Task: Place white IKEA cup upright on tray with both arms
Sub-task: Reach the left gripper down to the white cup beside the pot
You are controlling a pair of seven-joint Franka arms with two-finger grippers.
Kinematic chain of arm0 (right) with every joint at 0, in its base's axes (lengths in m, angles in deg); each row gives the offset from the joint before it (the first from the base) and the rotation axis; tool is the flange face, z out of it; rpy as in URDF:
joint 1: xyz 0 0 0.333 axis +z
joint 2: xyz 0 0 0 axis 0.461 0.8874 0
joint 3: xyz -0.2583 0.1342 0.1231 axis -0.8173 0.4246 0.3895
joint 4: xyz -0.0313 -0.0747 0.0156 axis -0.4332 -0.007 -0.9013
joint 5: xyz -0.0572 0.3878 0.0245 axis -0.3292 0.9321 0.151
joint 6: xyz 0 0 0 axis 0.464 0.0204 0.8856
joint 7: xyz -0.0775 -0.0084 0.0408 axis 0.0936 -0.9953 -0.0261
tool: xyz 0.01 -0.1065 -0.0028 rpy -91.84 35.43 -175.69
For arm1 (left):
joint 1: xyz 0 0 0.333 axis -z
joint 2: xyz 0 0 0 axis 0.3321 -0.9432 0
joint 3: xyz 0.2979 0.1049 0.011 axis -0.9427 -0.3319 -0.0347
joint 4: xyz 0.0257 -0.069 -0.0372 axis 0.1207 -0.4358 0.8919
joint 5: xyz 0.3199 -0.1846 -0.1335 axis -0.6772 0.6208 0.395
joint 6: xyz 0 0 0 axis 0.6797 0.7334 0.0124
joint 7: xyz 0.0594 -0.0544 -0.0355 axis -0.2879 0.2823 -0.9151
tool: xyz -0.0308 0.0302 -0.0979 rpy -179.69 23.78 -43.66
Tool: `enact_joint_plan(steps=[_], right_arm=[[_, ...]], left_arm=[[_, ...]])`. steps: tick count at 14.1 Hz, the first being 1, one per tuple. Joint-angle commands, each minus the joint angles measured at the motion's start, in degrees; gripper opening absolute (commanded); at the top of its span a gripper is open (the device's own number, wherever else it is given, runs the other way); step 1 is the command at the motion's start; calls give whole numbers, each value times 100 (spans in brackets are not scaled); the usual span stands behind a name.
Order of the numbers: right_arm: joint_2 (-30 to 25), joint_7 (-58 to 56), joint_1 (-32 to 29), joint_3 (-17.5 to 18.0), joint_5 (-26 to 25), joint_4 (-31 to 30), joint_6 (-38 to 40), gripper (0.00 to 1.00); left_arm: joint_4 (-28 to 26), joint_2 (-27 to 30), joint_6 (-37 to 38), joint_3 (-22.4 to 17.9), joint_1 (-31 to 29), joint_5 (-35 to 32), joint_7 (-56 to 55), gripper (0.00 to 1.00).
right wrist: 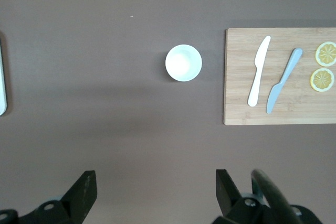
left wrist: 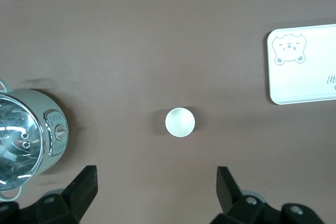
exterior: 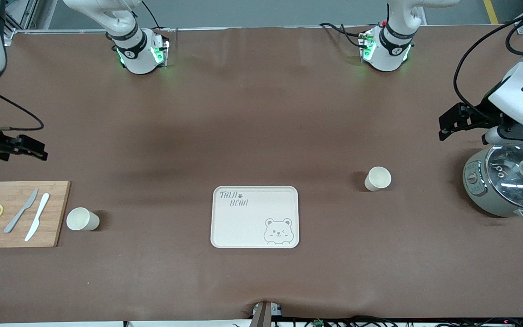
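Note:
The cream tray [exterior: 254, 217] with the bear drawing lies flat mid-table, and its edge shows in the left wrist view [left wrist: 302, 64]. One white cup [exterior: 377, 178] stands upright on the table toward the left arm's end, apart from the tray. It also shows in the left wrist view [left wrist: 180, 121]. A second white cup [exterior: 82, 219] stands upright beside the cutting board and shows in the right wrist view [right wrist: 183, 62]. My left gripper [left wrist: 156, 184] is open and empty, held high at the left arm's end. My right gripper [right wrist: 156, 184] is open and empty, held high at the right arm's end.
A wooden cutting board [exterior: 16, 213] with two knives and two lemon slices lies at the right arm's end. A grey pot with a glass lid [exterior: 509, 186] stands at the left arm's end, under the left arm [exterior: 522, 97].

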Motion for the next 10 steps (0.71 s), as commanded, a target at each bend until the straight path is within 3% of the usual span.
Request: enact_joint_plan(steps=[1, 6, 8, 10], right_arm=[[68, 59, 7, 35, -37, 29, -51, 100], [-352, 50, -2, 44, -29, 11, 229, 100], [-564, 59, -20, 35, -29, 3, 422, 100], [-652, 59, -37, 9, -20, -32, 476, 100]], left_arm=[[-15, 40, 3, 63, -11, -305, -60, 100], [-59, -249, -50, 335, 59, -368, -33, 100], [-574, -268, -469, 458, 16, -525, -34, 100], [-1557, -294, -1582, 503, -11, -508, -16, 100]])
